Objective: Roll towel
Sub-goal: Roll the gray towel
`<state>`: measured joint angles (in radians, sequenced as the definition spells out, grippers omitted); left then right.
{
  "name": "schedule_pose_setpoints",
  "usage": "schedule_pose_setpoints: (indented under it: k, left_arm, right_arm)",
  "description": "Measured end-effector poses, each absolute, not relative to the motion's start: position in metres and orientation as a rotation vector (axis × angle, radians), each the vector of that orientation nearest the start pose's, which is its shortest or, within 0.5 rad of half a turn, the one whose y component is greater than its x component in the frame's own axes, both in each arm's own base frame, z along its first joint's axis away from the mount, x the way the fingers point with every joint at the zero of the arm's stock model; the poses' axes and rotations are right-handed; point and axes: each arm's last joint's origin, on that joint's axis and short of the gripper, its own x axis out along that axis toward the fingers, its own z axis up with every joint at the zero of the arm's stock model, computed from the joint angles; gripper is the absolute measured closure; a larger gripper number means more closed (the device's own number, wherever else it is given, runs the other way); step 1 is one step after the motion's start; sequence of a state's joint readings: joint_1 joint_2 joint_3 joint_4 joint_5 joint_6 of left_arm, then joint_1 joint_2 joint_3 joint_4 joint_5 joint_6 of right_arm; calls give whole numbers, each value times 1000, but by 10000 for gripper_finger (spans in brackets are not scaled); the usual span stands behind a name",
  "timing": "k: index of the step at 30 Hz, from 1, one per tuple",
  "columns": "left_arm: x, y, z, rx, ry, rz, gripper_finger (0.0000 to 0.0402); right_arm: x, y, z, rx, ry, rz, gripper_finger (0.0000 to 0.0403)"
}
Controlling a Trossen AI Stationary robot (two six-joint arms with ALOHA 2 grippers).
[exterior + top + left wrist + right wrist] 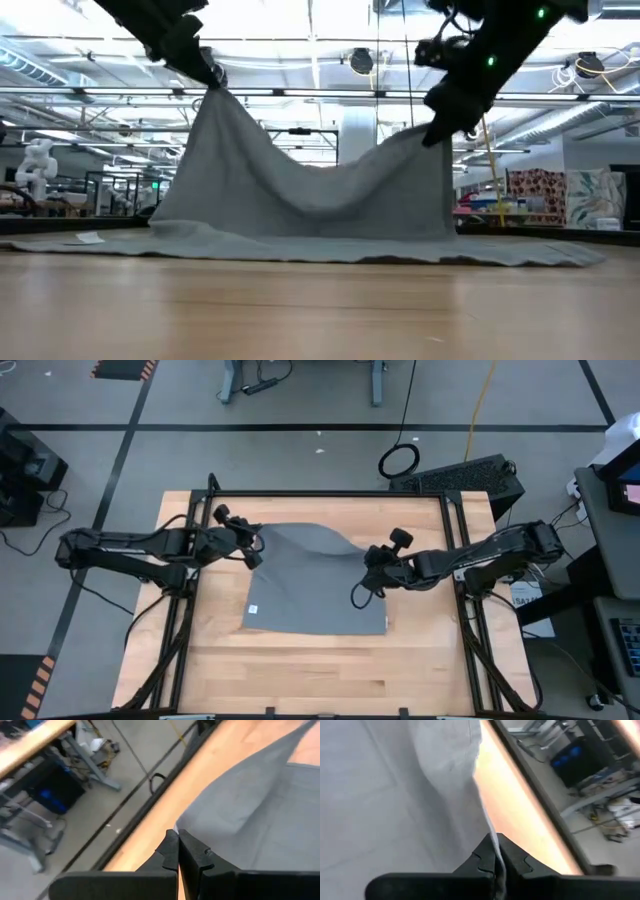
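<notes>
The grey towel [310, 585] is spread on the wooden counter [300, 670], near the middle and a bit toward the far side. Its far edge is lifted off the counter at two corners, and the cloth sags low between them (like a little hammock). The near part is laid flat on the wood, with the small white tag [254, 609] seen at the near left edge.

The far left corner is pinched by the left claw [256, 550], whose two dark fingers [172, 852] are shut tight on the cloth. The far right corner is pinched in the same way by the right claw [368, 582], with the edge of the towel caught between its closed fingers [487, 860].

In the low view both corners are held up high, the left one a little higher than the right, and the towel [320, 190] hangs down from them in a curve to the counter [320, 310]. The two claws are kept well apart, one at each end of the raised edge.
</notes>
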<state>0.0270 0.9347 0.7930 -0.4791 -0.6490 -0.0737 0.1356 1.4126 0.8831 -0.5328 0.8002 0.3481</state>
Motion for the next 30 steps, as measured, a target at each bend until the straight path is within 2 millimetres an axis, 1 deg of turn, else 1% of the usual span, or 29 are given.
schedule_pose_setpoints:
  k: [2, 7, 11, 13, 16, 22, 26, 30]
  left_arm:
    - [191, 24, 283, 112, 569, 664, 400]
    - [196, 28, 272, 109, 549, 685, 400]
    - [194, 40, 262, 91, 563, 845, 400]
    - [193, 44, 258, 66, 573, 878, 400]
    - [196, 45, 256, 26, 567, 856, 400]
    - [198, 44, 258, 1, 542, 817, 400]
    - [199, 44, 257, 2, 547, 816, 400]
    - [201, 45, 255, 6, 561, 819, 400]
  right_arm:
    - [264, 12, 209, -171, 816, -748, 403]
    - [265, 2, 202, -210, 786, -768, 403]
    - [263, -15, 198, -263, 802, -839, 403]
    - [262, -23, 198, -259, 815, -866, 403]
    - [262, -30, 198, -243, 820, -885, 403]
    - [262, -37, 196, -140, 838, -816, 403]
    - [262, -42, 196, -142, 844, -830, 403]
    - [262, -48, 197, -178, 858, -832, 403]
